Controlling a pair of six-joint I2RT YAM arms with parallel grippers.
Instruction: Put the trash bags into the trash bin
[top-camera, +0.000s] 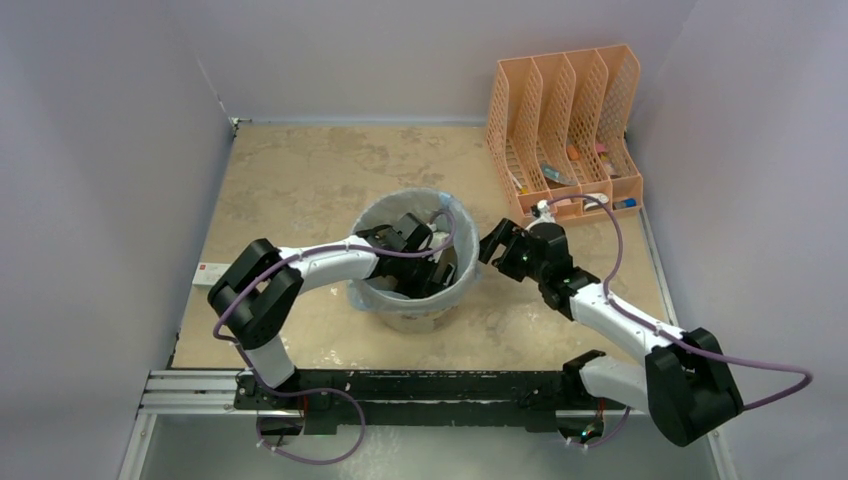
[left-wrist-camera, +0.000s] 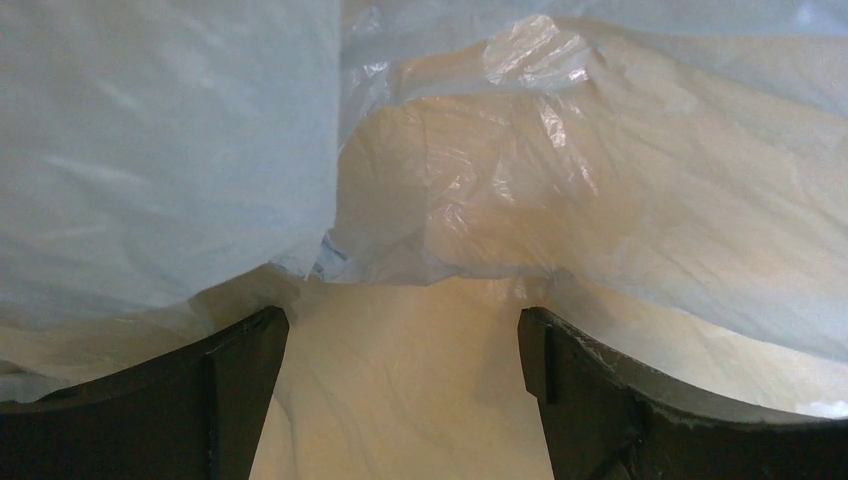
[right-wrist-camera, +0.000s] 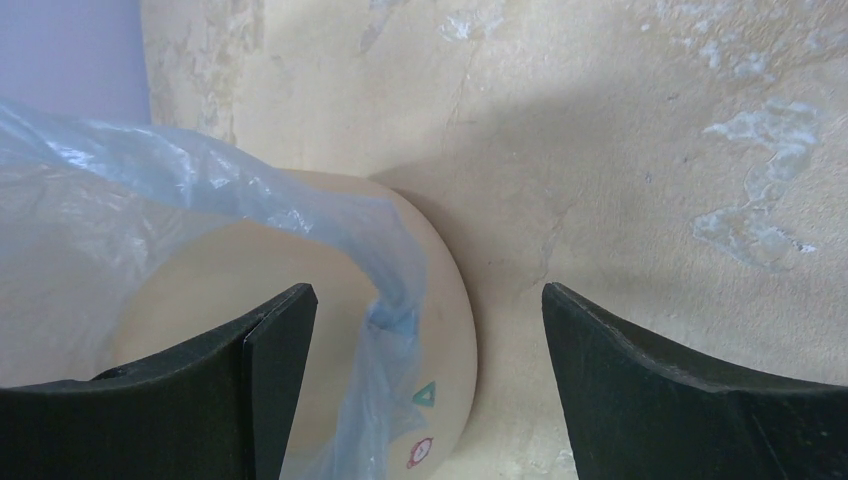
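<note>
Worktop (top-camera: 300, 170) surface is mottled beige. A small white item (top-camera: 208, 273) lies at its edge, well to the left of the trash bin (top-camera: 420, 312); what it is cannot be told. The left arm (top-camera: 325, 262) reaches from that side over the near-left rim of the trash bin, and the left tool (top-camera: 428, 266) sits inside it, below rim level. In the left wrist view the left tool (left-wrist-camera: 400, 320) has its fingers (left-wrist-camera: 240, 370) set wide apart with nothing clamped between them. Crinkled film of the trash bag (left-wrist-camera: 160, 150) hangs just ahead of the tips; whether it touches them cannot be told. The trash bag (top-camera: 455, 212) is a thin, translucent pale-blue film lining the inside of the trash bin, with its edge standing above the rim on the far-right side. Just right of the trash bin, the right tool (top-camera: 493, 247) hovers outside the wall, tips toward the rim. In the right wrist view the right tool (right-wrist-camera: 430, 295) is spread wide and holds nothing. The trash bin (right-wrist-camera: 450, 320) rim and the trash bag (right-wrist-camera: 200, 170) edge appear in the gap beyond its tips. Far right of the trash bin, an orange mesh organizer (top-camera: 565, 120) stands at the back of the worktop.
</note>
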